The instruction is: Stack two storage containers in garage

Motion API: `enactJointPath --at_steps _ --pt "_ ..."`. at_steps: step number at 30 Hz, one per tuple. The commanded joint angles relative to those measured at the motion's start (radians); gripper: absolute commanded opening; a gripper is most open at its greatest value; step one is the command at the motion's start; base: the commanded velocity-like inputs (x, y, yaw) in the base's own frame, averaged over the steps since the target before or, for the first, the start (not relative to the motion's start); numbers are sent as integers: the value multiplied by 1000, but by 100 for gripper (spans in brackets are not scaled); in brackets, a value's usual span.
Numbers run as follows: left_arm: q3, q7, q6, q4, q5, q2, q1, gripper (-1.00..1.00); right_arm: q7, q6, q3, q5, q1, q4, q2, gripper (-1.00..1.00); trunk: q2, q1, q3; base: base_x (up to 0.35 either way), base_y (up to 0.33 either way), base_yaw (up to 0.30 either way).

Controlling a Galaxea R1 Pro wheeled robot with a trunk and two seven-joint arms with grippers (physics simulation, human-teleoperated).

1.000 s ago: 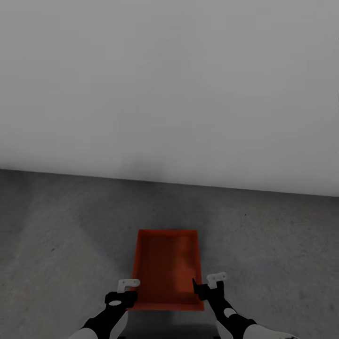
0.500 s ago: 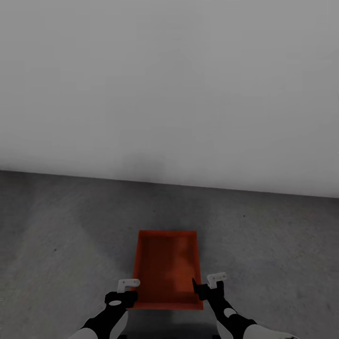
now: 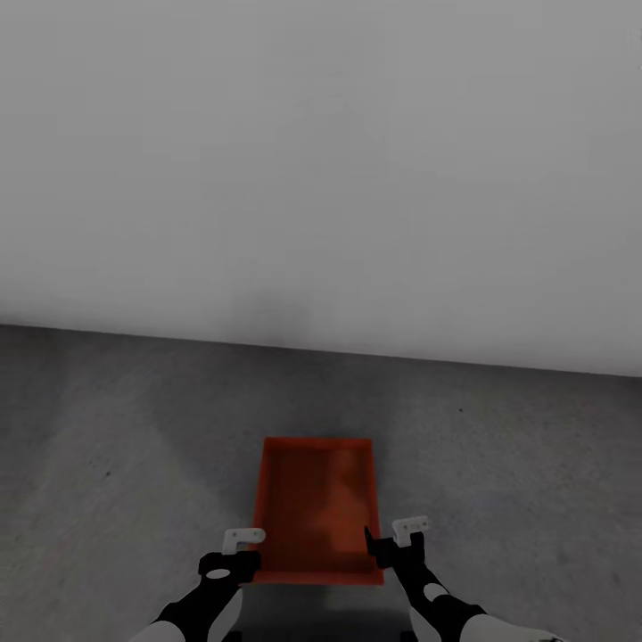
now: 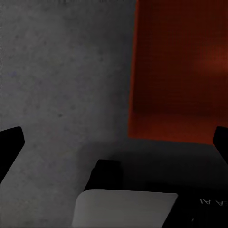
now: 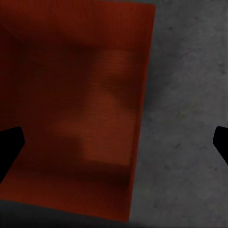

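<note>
One orange-red storage container (image 3: 314, 513) sits on the dark grey, mottled concrete floor (image 3: 499, 464) of the garage, open top upward, its inside bare, with a paler patch of light on the bottom toward its right wall. It lies lengthwise away from the robot, its far short wall pointing at the plain grey-white wall (image 3: 321, 169) that rises a little way beyond it, with a strip of floor between them. In the head view the left tool (image 3: 239, 551) hangs at the container's near left corner, just outside the left wall, and the right tool (image 3: 392, 544) hangs at the near right corner, astride the right wall; whether either one touches the box cannot be told from there. In the left wrist view the container (image 4: 178, 71) lies off to one side over bare concrete (image 4: 61, 85), and the left tool's (image 4: 114, 142) two dark fingertips (image 4: 10, 142) stand at opposite margins of the picture, spread wide with nothing between them but floor and the box's near edge. In the right wrist view the container's (image 5: 76, 109) long right wall runs between the right tool's (image 5: 114, 142) dark fingertips (image 5: 9, 142), which are likewise spread wide and clamp nothing, red interior on one side and grey floor (image 5: 185, 118) on the other.
</note>
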Motion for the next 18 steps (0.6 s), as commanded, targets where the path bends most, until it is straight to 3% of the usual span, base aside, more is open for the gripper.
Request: enactJointPath --at_steps 1,18 --pt "-8 6 0 0 8 0 0 100 -1 -3 8 -8 -1 1 0 100 7 -4 3 0 0 0" --pt "-8 6 0 0 8 0 0 100 -2 -2 9 -8 -1 1 -1 100 126 -69 56 0 0 0"
